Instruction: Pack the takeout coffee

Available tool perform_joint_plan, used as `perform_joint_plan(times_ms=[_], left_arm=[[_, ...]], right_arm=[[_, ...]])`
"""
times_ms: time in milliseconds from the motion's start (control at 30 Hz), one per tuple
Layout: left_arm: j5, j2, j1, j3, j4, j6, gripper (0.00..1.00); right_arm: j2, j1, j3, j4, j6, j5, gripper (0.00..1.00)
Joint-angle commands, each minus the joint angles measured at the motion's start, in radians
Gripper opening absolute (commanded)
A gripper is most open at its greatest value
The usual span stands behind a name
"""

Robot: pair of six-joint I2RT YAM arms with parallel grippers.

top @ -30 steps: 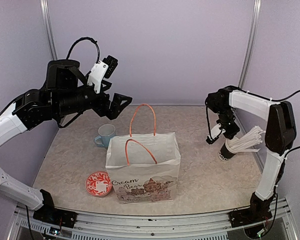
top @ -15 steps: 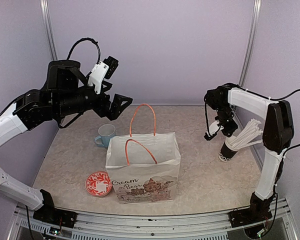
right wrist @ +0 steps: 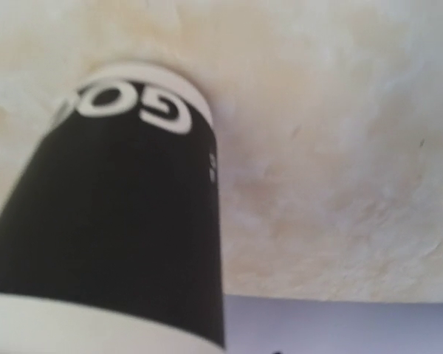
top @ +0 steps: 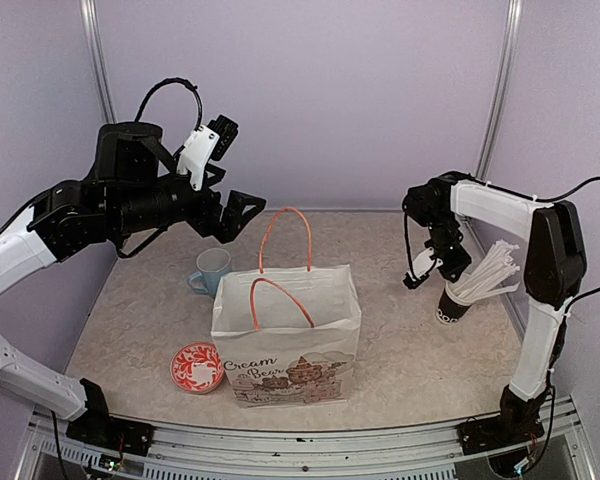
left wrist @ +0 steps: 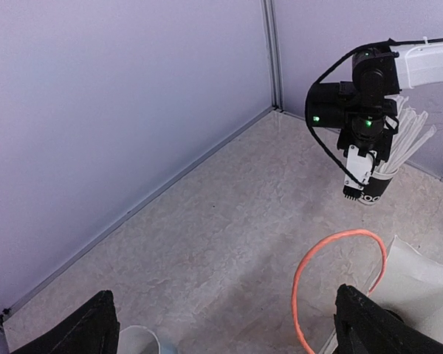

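While the paper bag (top: pixel 290 340) stands mid-table (top: pixel 400 350), the left gripper (top: pixel 237 216) hovers high behind it, jaws wide apart and empty. The right gripper (top: pixel 423 268) hangs just beside the upright black cup of straws (top: pixel 450 306), and I cannot tell how its jaws stand. The takeout coffee shows in no view.

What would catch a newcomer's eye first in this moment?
The orange-handled white paper bag, standing upright mid-table, draws the eye first. Behind it the left pincer hangs open in the air above the light blue mug, while the right pincer sits close beside the black cup of white straws at the far right.
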Motion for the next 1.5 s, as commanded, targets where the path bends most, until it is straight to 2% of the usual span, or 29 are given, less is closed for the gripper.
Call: perform_joint_plan(times_ms=[0, 500, 700, 833, 933, 1000, 1067, 1200, 1300, 1467], left_arm=[[0.016, -0.019, 0.006, -0.024, 0.027, -0.007, 0.99], [0.028, -0.060, 0.006, -0.048, 0.026, -0.017, 0.99], [0.058, -0.051, 0.006, -0.037, 0.031, -0.027, 0.99], [0.048, -0.047, 0.006, -0.029, 0.043, -0.008, 0.99], [0.063, -0.045, 0.008, -0.015, 0.041, 0.004, 0.99], [0.111, -0.045, 0.013, -0.012, 0.033, 0.012, 0.97], [0.165, -0.046, 0.015, -0.012, 0.023, 0.024, 0.95], [0.142, -0.049, 0.017, -0.029, 0.040, 0.034, 0.93], [0.087, -0.063, 0.031, -0.073, 0.106, 0.046, 0.93], [0.072, -0.090, 0.069, -0.144, 0.215, 0.033, 0.93]], right_arm=[[-0.030, 0.035, 0.012, -0.038, -0.032, -0.044, 0.29], [-0.085, 0.047, 0.041, -0.038, -0.005, -0.023, 0.30], [-0.133, 0.080, 0.142, -0.038, 0.032, -0.092, 0.30], [-0.143, 0.084, 0.274, -0.038, 0.135, -0.229, 0.29], [-0.168, 0.057, 0.359, -0.019, 0.244, -0.432, 0.27], [-0.207, 0.006, 0.352, 0.020, 0.315, -0.573, 0.22], [-0.260, -0.059, 0.308, 0.068, 0.381, -0.711, 0.16], [-0.396, -0.204, 0.161, 0.181, 0.475, -0.932, 0.16], [-0.485, -0.283, 0.063, 0.223, 0.509, -1.009, 0.26], [-0.607, -0.346, -0.072, 0.225, 0.516, -1.038, 0.24]])
